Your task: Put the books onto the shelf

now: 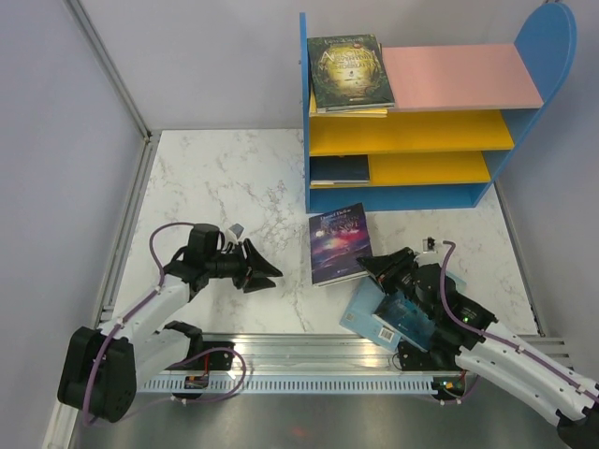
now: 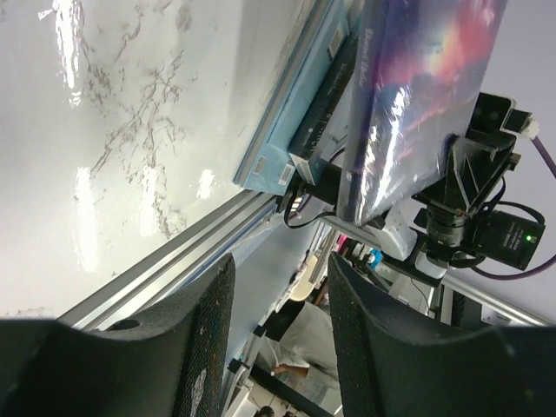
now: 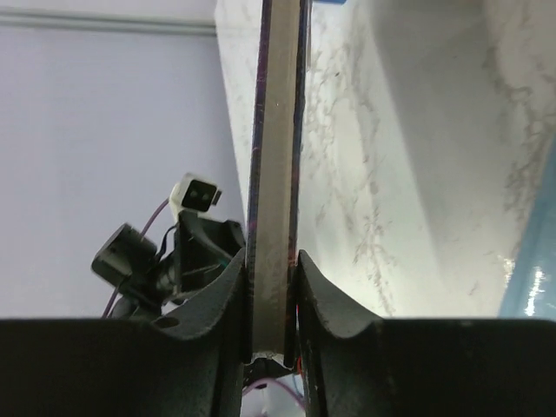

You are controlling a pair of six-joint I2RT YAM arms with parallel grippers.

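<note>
One right end effector (image 1: 367,266), stretched low leftward, clamps the purple book (image 1: 337,238).

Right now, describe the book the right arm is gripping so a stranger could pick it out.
Start at the blue shelf at the back of the marble table. Just in front of it is a purple galaxy book, pinched in the right arm's jaws; the neighbouring book is teal.
</note>
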